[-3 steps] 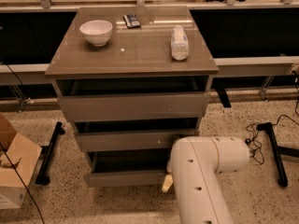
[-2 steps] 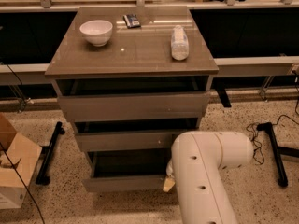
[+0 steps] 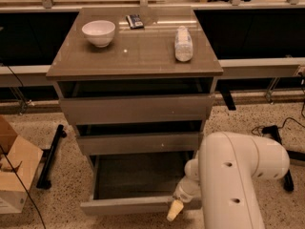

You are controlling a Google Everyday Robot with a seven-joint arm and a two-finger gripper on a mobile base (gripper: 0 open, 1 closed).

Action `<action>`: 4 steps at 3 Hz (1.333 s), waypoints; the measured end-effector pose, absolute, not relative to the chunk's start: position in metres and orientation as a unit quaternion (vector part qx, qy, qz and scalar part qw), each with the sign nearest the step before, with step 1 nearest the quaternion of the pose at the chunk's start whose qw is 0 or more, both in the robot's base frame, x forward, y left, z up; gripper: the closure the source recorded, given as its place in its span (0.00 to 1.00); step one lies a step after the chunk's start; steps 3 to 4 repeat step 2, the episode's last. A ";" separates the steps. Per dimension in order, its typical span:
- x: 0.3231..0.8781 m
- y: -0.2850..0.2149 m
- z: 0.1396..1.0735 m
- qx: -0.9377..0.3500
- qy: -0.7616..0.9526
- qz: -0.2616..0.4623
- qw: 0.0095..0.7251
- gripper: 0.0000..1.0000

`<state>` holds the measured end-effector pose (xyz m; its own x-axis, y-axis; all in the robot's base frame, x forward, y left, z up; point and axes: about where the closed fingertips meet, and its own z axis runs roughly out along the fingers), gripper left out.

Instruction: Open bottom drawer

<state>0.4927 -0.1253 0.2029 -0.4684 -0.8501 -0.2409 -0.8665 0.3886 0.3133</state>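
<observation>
Narrow bottom drawer with flat glossy taupe-grey front and dark grey box point(image 3: 128, 205) pulled well out at foot of taupe three-drawer desk point(image 3: 133, 61), below two wider fronts set further in. End effector point(image 3: 175, 210) of bulky white robot arm point(image 3: 233, 175) low at right end of that drawer front, cream tip against or just before panel; clenched or released, cannot tell. On desk top: round white bowl point(image 3: 98, 33) back left, clear plastic bottle point(image 3: 183, 43) lying right, small dark packet point(image 3: 135, 21) at rear.

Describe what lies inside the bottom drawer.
The bottom drawer shows only its dark floor. Its rear is hidden under the middle drawer, and the arm, with the gripper at the front panel, covers its right corner.
</observation>
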 end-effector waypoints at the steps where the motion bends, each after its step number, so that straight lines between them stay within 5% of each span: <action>1: 0.469 -0.128 0.196 -0.482 0.848 0.217 0.028 0.00; 4: 0.469 -0.128 0.196 -0.482 0.848 0.217 0.028 0.00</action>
